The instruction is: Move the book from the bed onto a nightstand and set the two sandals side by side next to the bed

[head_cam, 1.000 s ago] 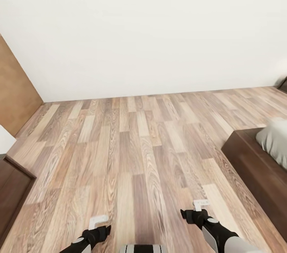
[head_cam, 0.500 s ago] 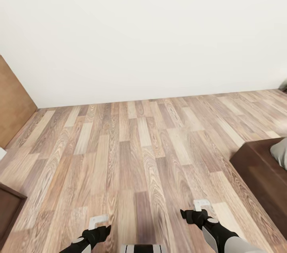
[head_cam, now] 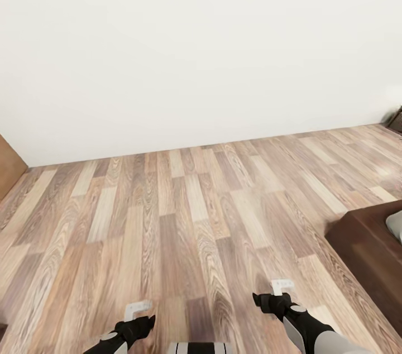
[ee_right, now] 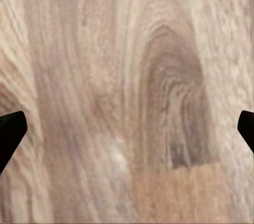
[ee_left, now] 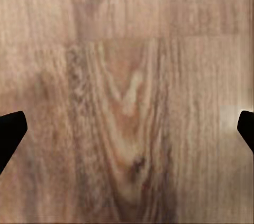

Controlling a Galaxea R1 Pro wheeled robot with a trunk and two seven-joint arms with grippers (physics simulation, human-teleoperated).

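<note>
Item: low dark brown wooden bed (head_cam: 365, 242), corner and pale mattress edge at the head view's right margin; book and sandals unlocated. We note brown wood-plank floor (head_cam: 184, 214), white wall (head_cam: 195, 41). Left claw (head_cam: 137, 309) and right claw (head_cam: 281, 286): both spread wide, empty. Risk, our judgement: base clipping the bed corner while turning.

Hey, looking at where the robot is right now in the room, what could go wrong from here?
1. The bed frame corner sits close beside the right gripper; a turn that way might clip it.
2. Ahead lie bare floor and white wall, so driving straight on would likely waste time.
3. Both the right gripper and the left gripper are open and empty, hanging low over the floor.
</note>
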